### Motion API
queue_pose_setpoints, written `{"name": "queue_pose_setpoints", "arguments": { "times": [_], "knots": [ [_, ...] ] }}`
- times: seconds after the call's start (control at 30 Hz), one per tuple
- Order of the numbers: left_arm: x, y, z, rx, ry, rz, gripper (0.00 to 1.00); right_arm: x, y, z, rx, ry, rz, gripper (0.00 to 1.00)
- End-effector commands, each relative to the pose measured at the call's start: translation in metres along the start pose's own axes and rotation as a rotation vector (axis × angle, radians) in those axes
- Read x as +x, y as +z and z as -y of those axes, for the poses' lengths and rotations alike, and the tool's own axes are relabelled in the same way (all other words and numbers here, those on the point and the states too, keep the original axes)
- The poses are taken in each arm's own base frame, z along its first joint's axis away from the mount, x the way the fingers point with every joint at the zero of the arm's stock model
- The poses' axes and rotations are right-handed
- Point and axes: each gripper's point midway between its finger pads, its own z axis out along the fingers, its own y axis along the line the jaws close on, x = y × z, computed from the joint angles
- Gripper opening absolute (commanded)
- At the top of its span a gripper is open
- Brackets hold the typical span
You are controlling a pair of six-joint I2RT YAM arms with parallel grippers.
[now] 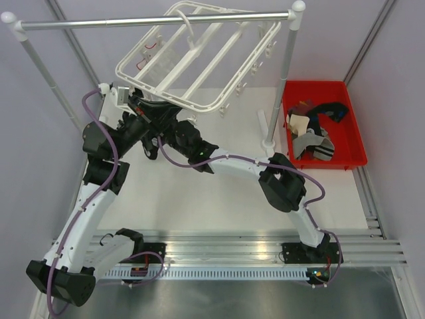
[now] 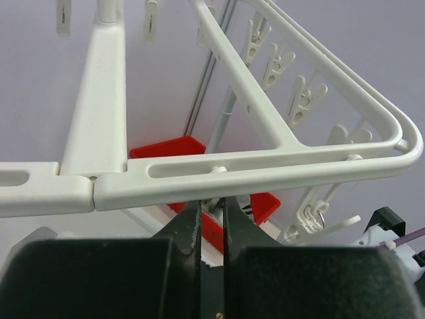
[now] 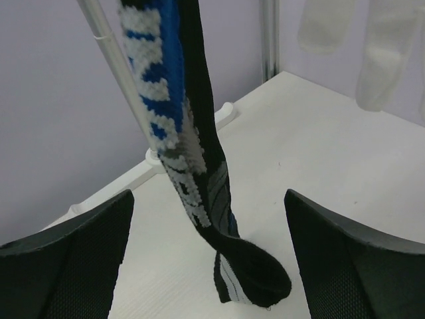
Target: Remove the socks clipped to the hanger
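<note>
There's the black-and-blue sock (image 3: 179,133) hanging straight down, toe curled above the worktop (image 3: 319,146), untouched between the wide-open fingers of the right claw (image 3: 207,199), while the left claw (image 2: 212,206) sits pinched almost shut just beneath the white hanger (image 2: 252,174), and what it grips I can't tell.

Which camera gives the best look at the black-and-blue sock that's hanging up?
Right wrist view: the black-and-blue sock hangs mid-picture, pattern clear, toe curled above the table. The left wrist view shows the hanger, no sock. In the top external view I cannot find it; hanger and arms cover that area.
</note>
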Motion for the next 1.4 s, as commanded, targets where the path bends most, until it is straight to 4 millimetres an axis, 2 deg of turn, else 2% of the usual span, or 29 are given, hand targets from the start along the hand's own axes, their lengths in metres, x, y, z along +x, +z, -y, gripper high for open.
{"name": "queue_pose_setpoints", "arguments": {
  "times": [0.0, 0.17, 0.27, 0.3, 0.37, 0.4, 0.5, 0.57, 0.67, 0.7, 0.83, 0.93, 1.03, 1.27, 1.37],
  "knots": [
    [-0.016, 0.005, 0.010, 0.020, 0.054, 0.040, 0.02, -0.010, 0.014, -0.003, 0.024, 0.010, 0.036, 0.97],
    [-0.013, 0.006, 0.012, 0.025, 0.054, 0.031, 0.02, -0.013, 0.020, -0.008, 0.024, 0.032, 0.046, 0.88],
    [-0.012, 0.006, 0.012, 0.028, 0.051, 0.027, 0.02, -0.012, 0.024, -0.010, 0.042, 0.033, 0.040, 0.65],
    [-0.012, 0.006, 0.014, 0.031, 0.051, 0.027, 0.02, -0.014, 0.025, -0.011, 0.045, 0.037, 0.043, 0.50],
    [-0.010, 0.006, 0.013, 0.031, 0.050, 0.021, 0.02, -0.016, 0.024, -0.011, 0.062, 0.041, 0.045, 0.34],
    [-0.010, 0.005, 0.014, 0.030, 0.051, 0.019, 0.02, -0.019, 0.023, -0.012, 0.064, 0.044, 0.048, 0.23],
    [-0.008, 0.005, 0.013, 0.031, 0.053, 0.007, 0.02, -0.026, 0.017, -0.013, 0.081, 0.053, 0.056, 0.06],
    [-0.006, 0.004, 0.012, 0.026, 0.054, -0.002, 0.09, -0.030, 0.013, -0.017, 0.078, 0.058, 0.063, 0.01],
    [0.000, 0.001, 0.010, 0.012, 0.057, -0.021, 0.28, -0.035, 0.005, -0.023, 0.072, 0.061, 0.065, 0.01],
    [0.001, 0.000, 0.010, 0.012, 0.058, -0.022, 0.38, -0.038, 0.002, -0.026, 0.066, 0.065, 0.069, 0.01],
    [0.004, -0.007, 0.014, 0.022, 0.066, -0.023, 0.55, -0.047, -0.001, -0.035, 0.039, 0.061, 0.066, 0.01],
    [-0.003, -0.012, 0.023, 0.040, 0.082, -0.014, 0.61, -0.050, -0.002, -0.035, 0.043, 0.049, 0.059, 0.01],
    [-0.004, -0.012, 0.022, 0.025, 0.081, -0.045, 0.64, -0.052, -0.002, -0.035, 0.045, 0.042, 0.053, 0.01],
    [0.013, -0.021, 0.010, -0.057, 0.053, -0.140, 0.74, -0.052, -0.002, -0.035, 0.047, 0.033, 0.038, 0.01],
    [0.010, -0.030, 0.018, -0.050, 0.065, -0.133, 0.75, -0.050, -0.001, -0.035, 0.047, 0.035, 0.032, 0.01]
  ]
}}
